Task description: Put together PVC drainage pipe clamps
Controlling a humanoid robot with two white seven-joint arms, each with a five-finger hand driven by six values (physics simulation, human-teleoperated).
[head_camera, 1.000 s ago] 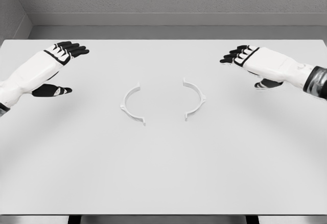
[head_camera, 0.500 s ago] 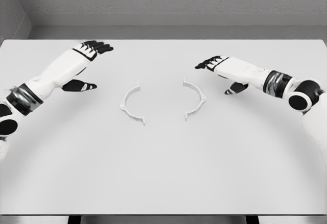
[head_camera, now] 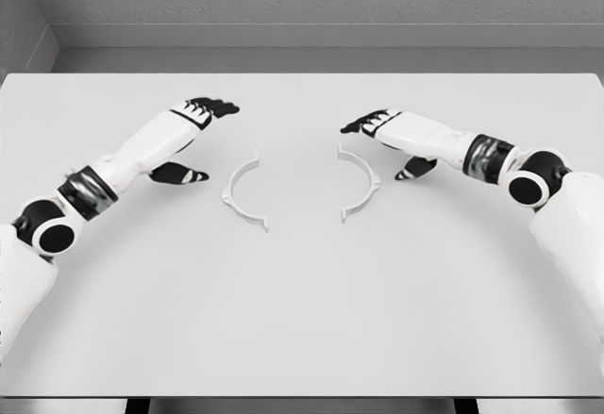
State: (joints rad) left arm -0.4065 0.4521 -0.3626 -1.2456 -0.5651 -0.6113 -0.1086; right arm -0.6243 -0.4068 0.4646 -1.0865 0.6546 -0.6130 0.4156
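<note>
Nothing is joined yet: the left clamp half (head_camera: pixel 242 192) and right clamp half (head_camera: pixel 362 183) are seen apart at frame centre, untouched, flanked by the spread left hand (head_camera: pixel 193 136) and spread right hand (head_camera: pixel 392 136).

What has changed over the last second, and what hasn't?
Both hands moved inward: the left hand toward the left clamp half, the right hand toward the right clamp half. Both are open, holding nothing. The clamp halves stayed put, apart on the table.
</note>
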